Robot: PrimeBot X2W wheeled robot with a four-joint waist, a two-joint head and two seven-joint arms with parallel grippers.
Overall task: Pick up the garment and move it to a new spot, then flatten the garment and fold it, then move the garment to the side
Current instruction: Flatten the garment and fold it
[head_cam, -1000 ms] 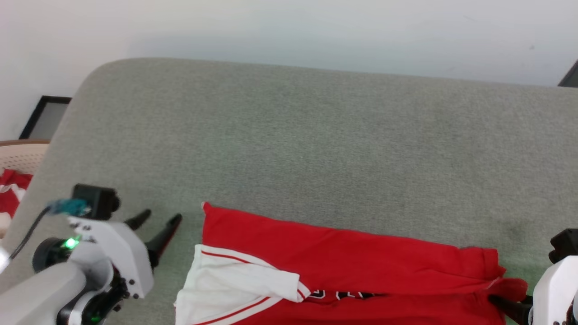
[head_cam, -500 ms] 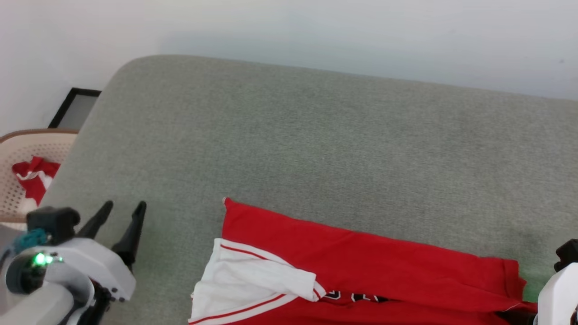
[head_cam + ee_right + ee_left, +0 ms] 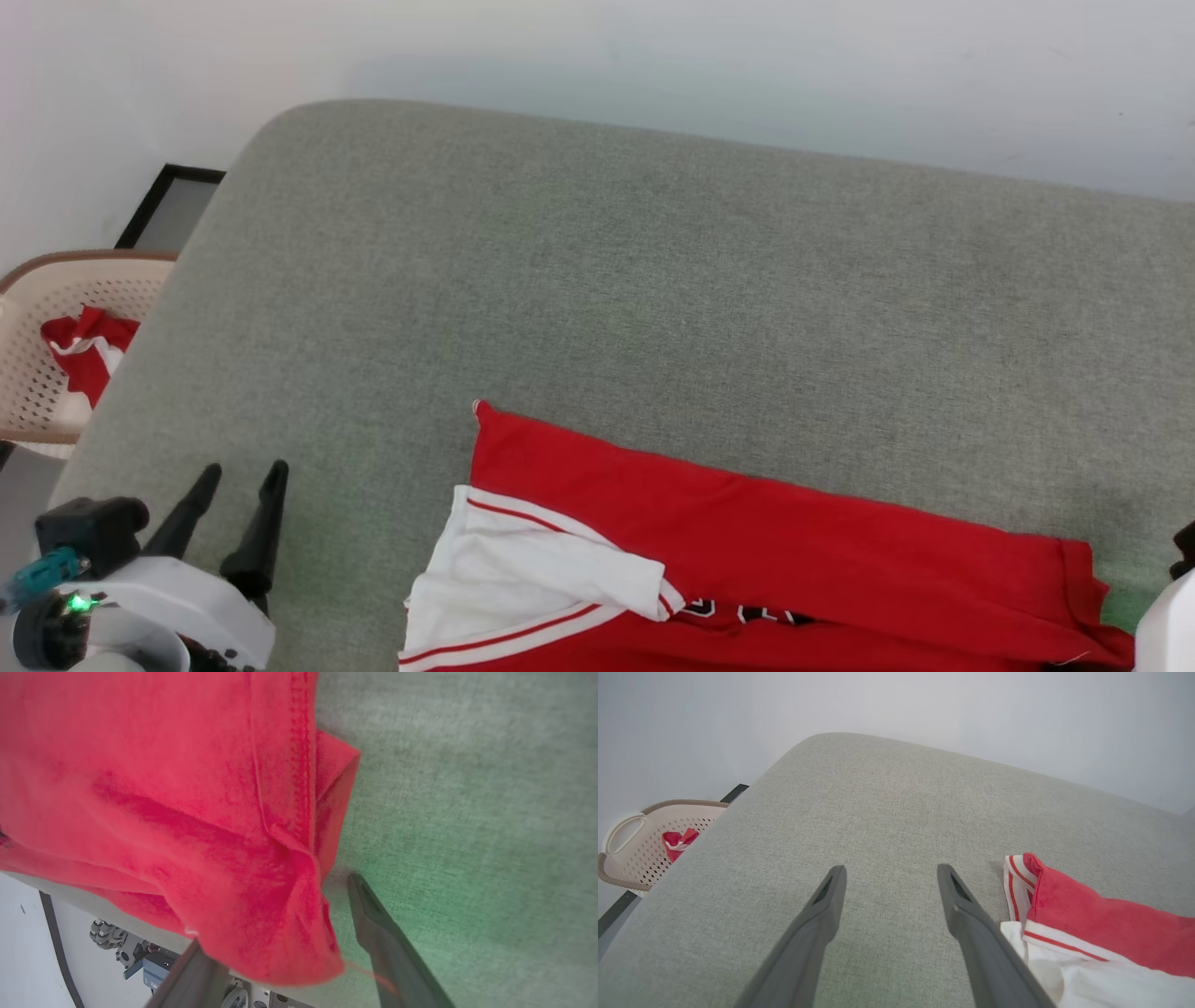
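Head view: I see the left gripper [image 3: 244,469] at the lower left, its two dark fingers pointing up and a little to the right above the grey cushioned surface [image 3: 653,280]. The fingers stand apart and nothing is between them. The garment [image 3: 775,551] lies on the near part of this surface, right of the gripper and not touching it. It is bright red, with a white sleeve end folded over its left part. At the lower right corner only a pale piece of the right arm [image 3: 1167,635] is visible. At the far left a perforated basket [image 3: 28,280] stands beside the surface, with a red and white cloth [image 3: 84,345] inside.

Left wrist view: the left gripper [image 3: 892,870] reaches out well above the grey surface with its jaws wide and empty. The garment [image 3: 1101,924] is just beside the finger on this view's right. The basket [image 3: 626,826] is at the left edge.

Right wrist view: the right gripper [image 3: 275,910] points steeply down at the surface, with its fingers far apart, so it is open. The hemmed corner of the garment [image 3: 163,788] lies between them and covers the tip of the finger on this view's left. The other finger [image 3: 387,947] is bare, close to the cloth. I cannot tell if it touches the cloth.
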